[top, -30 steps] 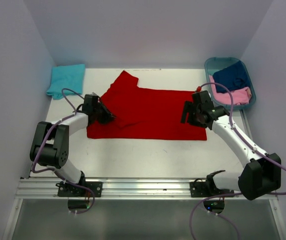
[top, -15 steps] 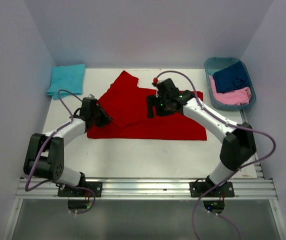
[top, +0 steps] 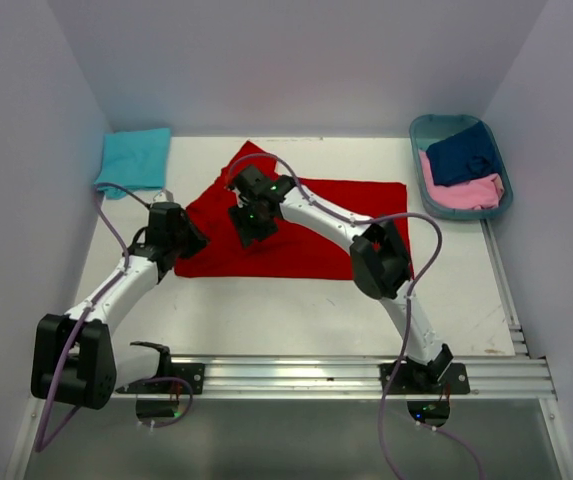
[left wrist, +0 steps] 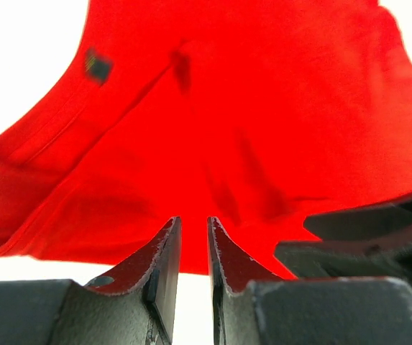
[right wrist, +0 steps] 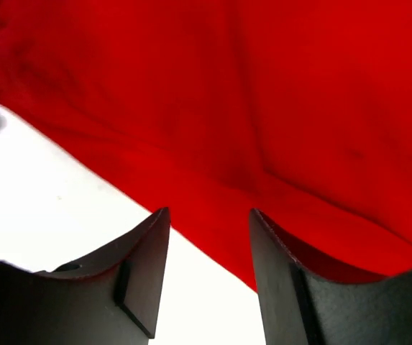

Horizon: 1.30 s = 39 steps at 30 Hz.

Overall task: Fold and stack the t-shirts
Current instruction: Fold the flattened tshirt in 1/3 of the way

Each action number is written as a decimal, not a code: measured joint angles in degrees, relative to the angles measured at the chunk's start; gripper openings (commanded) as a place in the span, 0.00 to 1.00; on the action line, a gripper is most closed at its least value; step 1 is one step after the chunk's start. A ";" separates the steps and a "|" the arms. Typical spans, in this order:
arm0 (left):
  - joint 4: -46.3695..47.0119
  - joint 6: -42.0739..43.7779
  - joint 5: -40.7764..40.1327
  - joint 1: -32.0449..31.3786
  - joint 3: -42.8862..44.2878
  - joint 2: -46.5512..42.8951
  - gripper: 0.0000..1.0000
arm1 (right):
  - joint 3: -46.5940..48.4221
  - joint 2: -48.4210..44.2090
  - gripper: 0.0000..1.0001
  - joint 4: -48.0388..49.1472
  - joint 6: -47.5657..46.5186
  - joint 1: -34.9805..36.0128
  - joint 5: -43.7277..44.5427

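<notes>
The large bright red cloth t-shirt (top: pixel 311 255) lay spread across the middle of the white table (top: pixel 296 310), one sleeve pointing toward the far wall. Its far-left part looked doubled over, but the right arm crossed it there and hid the fold line.

The right gripper (top: pixel 254 228) hung over that left portion, fingers pointing down. In its wrist view its claw (right wrist: pixel 208 213) stood wide apart with nothing between. Red cloth (right wrist: pixel 299 86) filled the frame beyond it, cut off on three sides.

The left gripper (top: pixel 194 240) sat at the shirt's near-left edge. Its wrist view showed the two fingers (left wrist: pixel 164 266) drawn almost together, with only a thin slit between them and red cloth visible through it. Ahead of them, the red cloth (left wrist: pixel 263 108) was bunched up and blurred. A small dark tag (left wrist: pixel 98 65) on it was too small to read. A dark shape at the right edge of that view was too soft to make out.

A folded turquoise t-shirt (top: pixel 134 160) rested in the far left corner, well apart from the red one. At the far right, a teal plastic oval basket (top: pixel 416 140) held a navy t-shirt (top: pixel 463 152) and a pink t-shirt (top: pixel 466 192). Both were crumpled, and the navy one partly covered the pink.
</notes>
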 measured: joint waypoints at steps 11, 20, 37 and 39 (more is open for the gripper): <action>-0.39 -0.02 0.02 0.68 -4.87 0.35 0.24 | 10.49 5.51 0.48 -4.63 -1.33 5.33 -1.49; 0.22 0.00 0.66 1.09 -6.40 -0.76 0.24 | 15.80 11.78 0.48 -6.01 -1.51 5.20 0.17; 5.11 2.54 -1.22 2.25 -10.75 4.11 0.12 | 17.03 14.64 0.43 -6.08 -1.49 5.20 3.17; 6.95 2.58 -1.40 2.45 -10.62 6.21 0.06 | 16.96 14.64 0.39 -6.03 -1.49 5.20 3.19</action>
